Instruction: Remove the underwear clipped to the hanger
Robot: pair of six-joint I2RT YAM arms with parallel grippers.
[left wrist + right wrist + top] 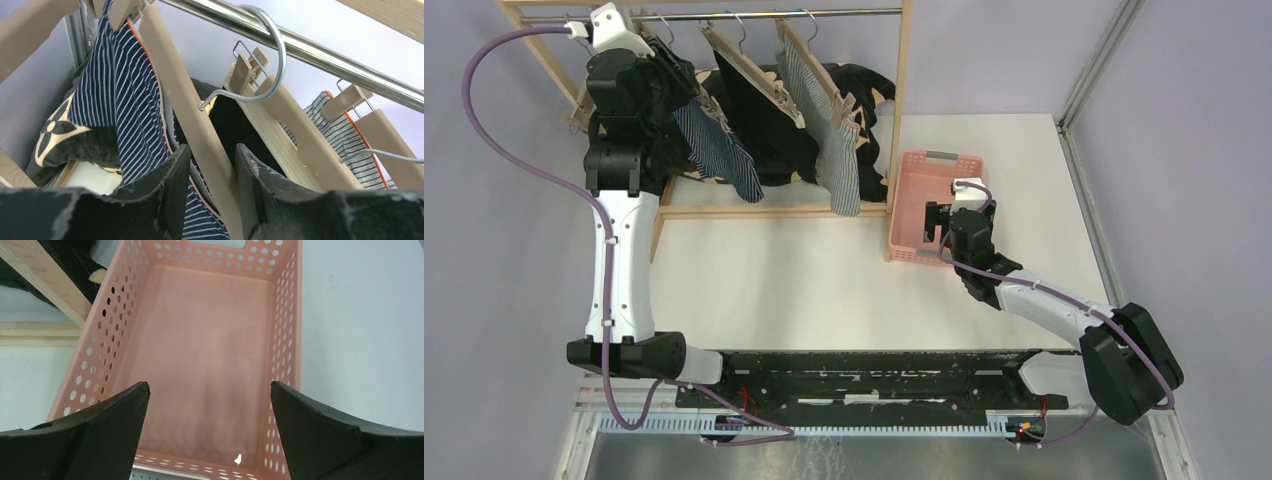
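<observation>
Underwear on three wooden hangers along rail (754, 15) at far left of bench (824, 290): navy striped boxer (120, 110) leftmost, black boxer (754, 115) in the middle, grey pinstriped boxer (836, 150) rightmost, none unclipped yet. Left fingers (172, 190) up at the navy one, about half open, straddling its hanger bar (195, 135). Bar's long axis slanting up and away between both fingers toward the rail, navy cloth hanging just beside the bar, between it and one finger. Can't tell whether clamped on bar and waistband or merely around them. Clip (117, 12) pinning the navy cloth further up the bar, beyond the fingertips, so probably a shift up toward the clip or a downward tug on the cloth called for. Right fingers (110, 415) spread fully, nothing held, hovering over pink basket (287, 340) just right of the rack, well apart from every hanger. Left arm clearly nearer for the navy piece.
</observation>
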